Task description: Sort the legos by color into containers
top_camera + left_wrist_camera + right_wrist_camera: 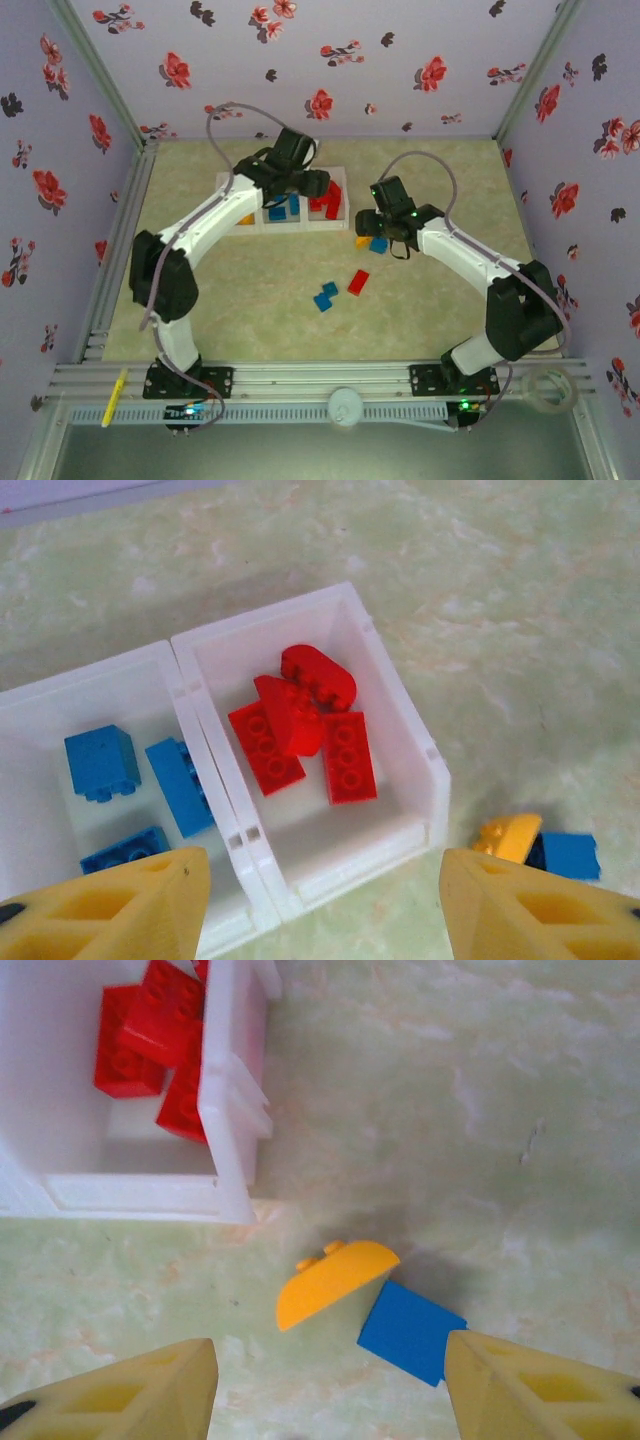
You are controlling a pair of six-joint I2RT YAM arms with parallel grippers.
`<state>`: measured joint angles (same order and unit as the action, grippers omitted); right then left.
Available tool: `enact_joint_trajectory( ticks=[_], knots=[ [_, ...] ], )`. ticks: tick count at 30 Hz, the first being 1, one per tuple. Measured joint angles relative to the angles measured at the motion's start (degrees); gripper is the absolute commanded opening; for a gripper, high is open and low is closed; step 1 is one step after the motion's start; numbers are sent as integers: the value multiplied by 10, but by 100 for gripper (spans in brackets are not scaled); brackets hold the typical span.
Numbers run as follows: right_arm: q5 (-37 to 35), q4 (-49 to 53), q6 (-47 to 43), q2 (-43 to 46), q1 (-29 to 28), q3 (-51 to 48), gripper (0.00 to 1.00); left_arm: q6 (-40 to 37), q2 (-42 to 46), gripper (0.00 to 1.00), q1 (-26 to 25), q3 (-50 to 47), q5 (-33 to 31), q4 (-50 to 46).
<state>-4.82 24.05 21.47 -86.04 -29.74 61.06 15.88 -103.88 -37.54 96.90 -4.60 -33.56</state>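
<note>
The white three-compartment tray (337, 224) sits at the back of the table. Its right compartment (415, 740) holds several red bricks (305, 735), the middle one blue bricks (180, 785), the left a yellow-orange brick (246, 219). My left gripper (325, 900) hovers open over the tray's near wall, nothing between its fingers. My right gripper (330, 1390) is open just above a yellow-orange rounded brick (335, 1280) touching a blue brick (410, 1332), right of the tray (232, 1110). On the mat lie two blue bricks (325, 296) and a red brick (358, 282).
Flowered walls (320, 60) close in the table on three sides. A metal rail (320, 378) runs along the near edge by the arm bases. A yellow strip (113, 396) lies on the rail at the left.
</note>
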Motion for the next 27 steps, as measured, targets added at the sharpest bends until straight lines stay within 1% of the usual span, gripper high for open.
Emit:
enact_joint_trajectory(
  ticks=[5,10,13,19,27],
  knots=[
    [-6,2,4,0,1,-31,62,-28,102,65,-1,-118,19,36],
    [-13,3,18,0,1,-66,62,-56,213,65,-2,-245,69,82],
    [-14,3,30,0,1,-77,63,-71,266,68,-6,-297,99,101],
    [-15,0,50,-3,1,-79,64,-88,336,69,-10,-359,154,120],
    [-31,-2,76,-54,2,-74,64,-93,389,70,-16,-389,210,121]
  ],
)
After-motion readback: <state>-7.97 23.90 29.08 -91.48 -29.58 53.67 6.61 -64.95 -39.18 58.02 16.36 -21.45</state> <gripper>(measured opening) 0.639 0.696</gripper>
